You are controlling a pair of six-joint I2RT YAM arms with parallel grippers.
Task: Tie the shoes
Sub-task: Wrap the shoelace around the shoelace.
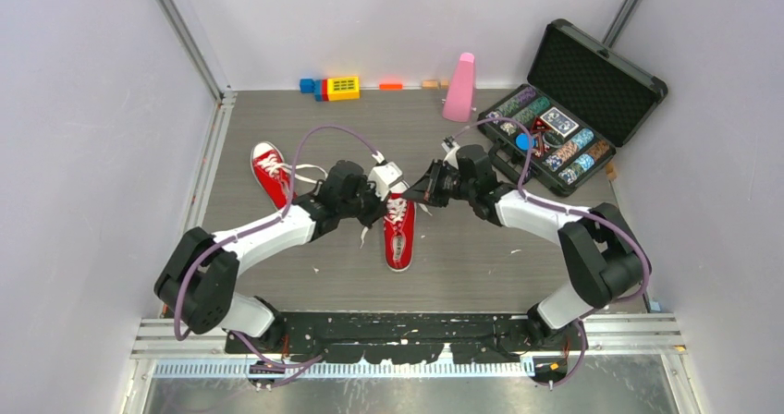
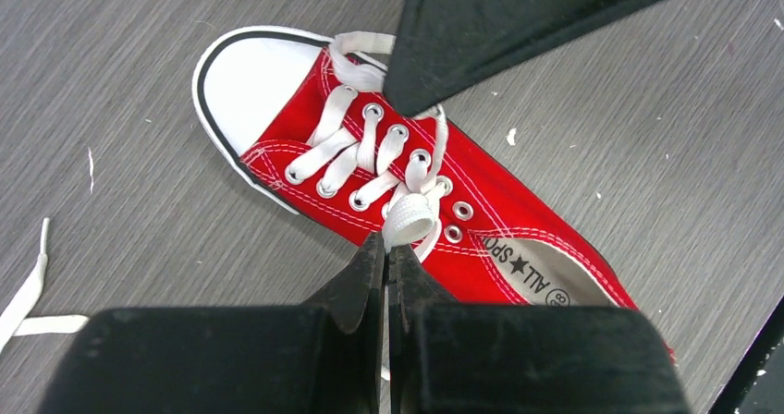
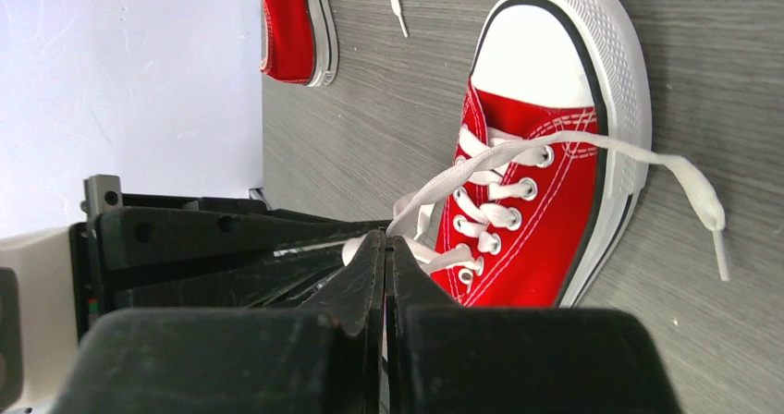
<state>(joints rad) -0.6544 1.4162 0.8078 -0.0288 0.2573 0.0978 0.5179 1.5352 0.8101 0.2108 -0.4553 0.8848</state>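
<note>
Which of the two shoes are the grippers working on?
The centre shoe: the left gripper and right gripper are both shut on its laces. The other shoe lies apart to the left, untouched.

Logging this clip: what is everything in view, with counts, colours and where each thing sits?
centre shoe: 1, red with white toe cap, mid-table between the arms
second shoe: 1, red, left rear of the first
laces: white, on the centre shoe, untied
case: 1, black, open, right rear
poker chips: many, mixed colours, in the case
tapered object: 1, pink, rear centre
blocks: several, blue, yellow, orange, along the back wall
table: grey wood-grain
left gripper: black, jaws shut on a lace loop
right gripper: black, jaws shut on a lace strand
</note>
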